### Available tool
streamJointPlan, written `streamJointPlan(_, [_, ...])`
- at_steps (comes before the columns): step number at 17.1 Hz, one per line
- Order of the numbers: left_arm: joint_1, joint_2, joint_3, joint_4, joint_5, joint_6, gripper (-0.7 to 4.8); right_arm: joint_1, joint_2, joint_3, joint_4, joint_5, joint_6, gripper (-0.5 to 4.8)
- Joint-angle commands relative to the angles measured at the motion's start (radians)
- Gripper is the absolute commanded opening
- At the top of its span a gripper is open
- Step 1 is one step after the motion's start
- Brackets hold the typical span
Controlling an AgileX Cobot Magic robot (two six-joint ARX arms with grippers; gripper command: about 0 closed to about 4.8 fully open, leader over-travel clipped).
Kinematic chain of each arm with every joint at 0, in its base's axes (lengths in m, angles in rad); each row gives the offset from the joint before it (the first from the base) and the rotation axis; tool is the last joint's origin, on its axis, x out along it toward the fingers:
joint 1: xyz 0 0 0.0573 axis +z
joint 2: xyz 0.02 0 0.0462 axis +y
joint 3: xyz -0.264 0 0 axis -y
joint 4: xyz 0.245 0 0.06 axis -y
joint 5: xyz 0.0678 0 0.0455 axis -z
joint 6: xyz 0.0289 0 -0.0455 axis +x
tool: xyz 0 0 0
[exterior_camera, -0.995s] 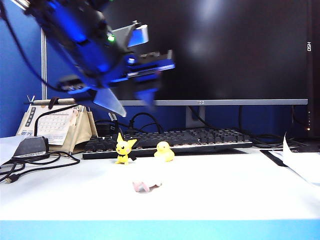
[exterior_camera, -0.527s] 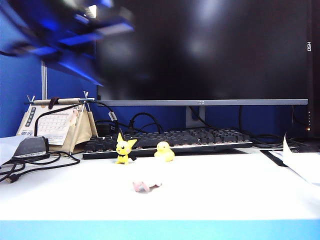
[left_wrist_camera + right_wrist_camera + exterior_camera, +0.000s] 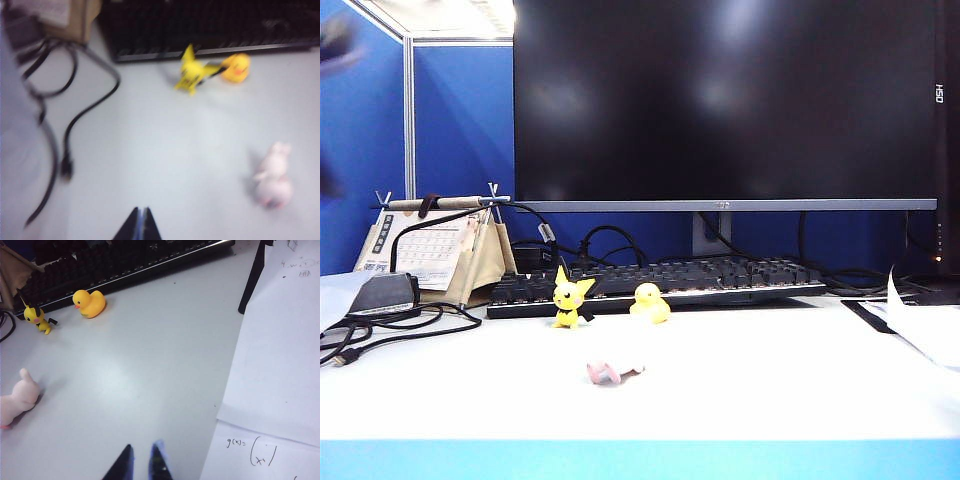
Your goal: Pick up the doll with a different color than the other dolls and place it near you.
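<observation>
On the white counter (image 3: 770,380), the pale pink rabbit doll (image 3: 613,372) lies on its side, nearer the front edge than the two yellow dolls and well apart from them. The pointy-eared yellow doll (image 3: 568,298) and the yellow duck (image 3: 649,303) stand side by side just in front of the black keyboard (image 3: 660,283), under the dark monitor (image 3: 725,100). The left gripper (image 3: 139,225) hangs above bare counter with its fingertips pressed together, holding nothing; the rabbit sits off to one side of it, blurred. The right gripper (image 3: 141,464) also hovers over bare counter, its tips slightly parted and empty, beside sheets of paper (image 3: 272,365). Black cables (image 3: 390,325) trail at the counter's left.
</observation>
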Motion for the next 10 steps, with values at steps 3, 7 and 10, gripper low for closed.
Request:
streamJointPlan(3, [0.000, -0.311, -0.142, -0.192, -0.047, -0.037, 0.17, 0.000, -0.001, 0.000, -0.015, 0.002, -0.003, 0.53])
streamJointPlan(7, [0.000, -0.585, -0.205, -0.375, -0.077, -0.089, 0.17, 0.000, -0.001, 0.000, -0.015, 0.002, -0.003, 0.53])
streamJointPlan(10, [-0.003, -0.576, -0.203, -0.380, -0.073, -0.093, 0.17, 0.000, -0.011, 0.000, -0.015, 0.005, -0.003, 0.53])
